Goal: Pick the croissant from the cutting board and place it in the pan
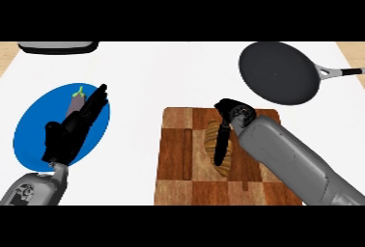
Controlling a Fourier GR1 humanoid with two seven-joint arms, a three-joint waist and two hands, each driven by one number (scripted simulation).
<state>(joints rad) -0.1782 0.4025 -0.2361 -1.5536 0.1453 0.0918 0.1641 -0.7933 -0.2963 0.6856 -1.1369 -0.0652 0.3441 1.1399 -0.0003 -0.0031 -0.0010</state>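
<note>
1. grey forearms come in from the lower edge, the right one lying across the wooden cutting board (178, 159), the left one at the lower left corner.
2. the right hand (230, 126) is turned down over the croissant (212, 144); its fingers reach down across the pastry's length, but whether they are curled round it or only laid over it cannot be told.
3. the croissant lies on the cutting board, near the board's middle, partly hidden behind those fingers.
4. the left hand (71, 131) rests over the blue plate (35, 125) with fingers straight and pointing up toward the far side, holding nothing.
5. a small eggplant (76, 102) lies on the plate's far part, just beside the left fingertips.
6. the dark pan (278, 72) sits on the white counter (171, 72) beyond the board, to its right, its handle pointing toward the right edge; it is well apart from the croissant.
7. a grey tray-like object (57, 47) shows at the far left edge.
</note>
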